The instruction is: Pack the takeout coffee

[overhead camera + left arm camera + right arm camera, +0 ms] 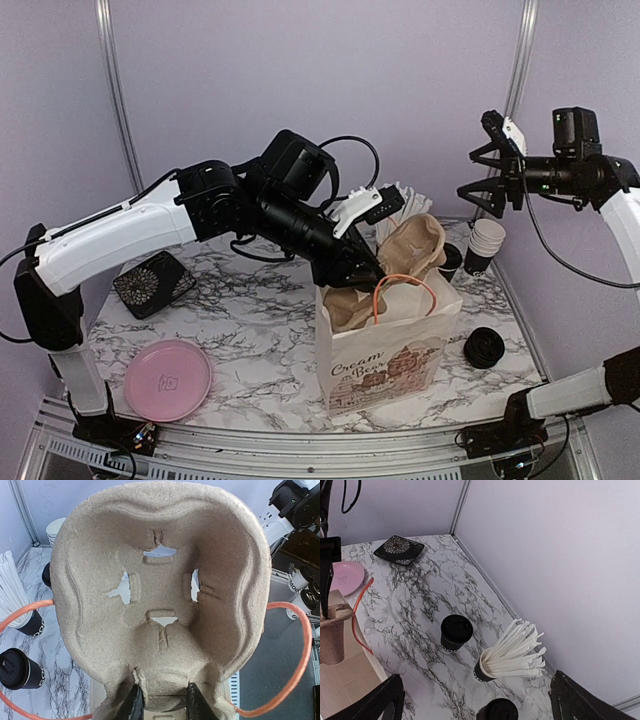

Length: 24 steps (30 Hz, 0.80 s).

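1. We see the left end effector [162, 702] with its jaws narrowly apart, clamped on the lower rim of a moulded pulp cup carrier [160, 580]. The carrier sticks up out of the mouth of a paper bag [390, 350].
2. The right end effector [490, 195] hangs in the air at the right, jaws spread wide, gripping nothing.
3. The takeout coffee [456, 632] stands upright and lidded on the marble table [410, 595]. It is outside the bag, near a black cup of white straws [512, 652].
4. We read "Cream Bea…" in script on the bag's front. The coffee cup's white lettering is too small to read.
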### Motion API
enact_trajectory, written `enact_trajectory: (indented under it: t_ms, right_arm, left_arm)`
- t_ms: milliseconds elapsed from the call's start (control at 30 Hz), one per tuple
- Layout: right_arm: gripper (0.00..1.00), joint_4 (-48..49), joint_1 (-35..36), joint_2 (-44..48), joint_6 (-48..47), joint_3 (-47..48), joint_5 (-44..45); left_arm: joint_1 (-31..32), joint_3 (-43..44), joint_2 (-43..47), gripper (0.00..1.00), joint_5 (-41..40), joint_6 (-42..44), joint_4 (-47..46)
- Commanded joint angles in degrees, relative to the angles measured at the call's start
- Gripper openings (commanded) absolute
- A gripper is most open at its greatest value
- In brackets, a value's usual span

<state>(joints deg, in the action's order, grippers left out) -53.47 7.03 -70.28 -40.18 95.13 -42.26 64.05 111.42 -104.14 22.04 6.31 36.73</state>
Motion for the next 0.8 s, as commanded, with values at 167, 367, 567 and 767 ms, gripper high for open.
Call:
enact_trajectory:
  t_ms: [167, 367, 567, 767]
  right_arm:
    - [0.99, 7.8, -5.5, -3.5, 3.8, -8.3, -7.1]
    - [0.99, 9.7, -5.5, -3.3, 2.9, -12.6, -8.0]
    - [0.99, 8.8, -5.6, -3.1, 0.0, -15.4, -10.1]
    - [0.99, 8.5, -5.5, -2.6, -1.4, -17.0, -10.2]
  left_arm:
    - [1.1, 7.2, -6.2, 0.27, -6.5, 1.8, 9.6]
    - [1.4, 10.9, -8.6, 0.27, -7.8, 1.0, 13.7]
    - [1.9, 10.8, -9.5, 0.27, -9.6, -0.7, 15.9]
    - [2.3, 10.5, -10.1, 0.27, -11.1, -2.4, 17.8]
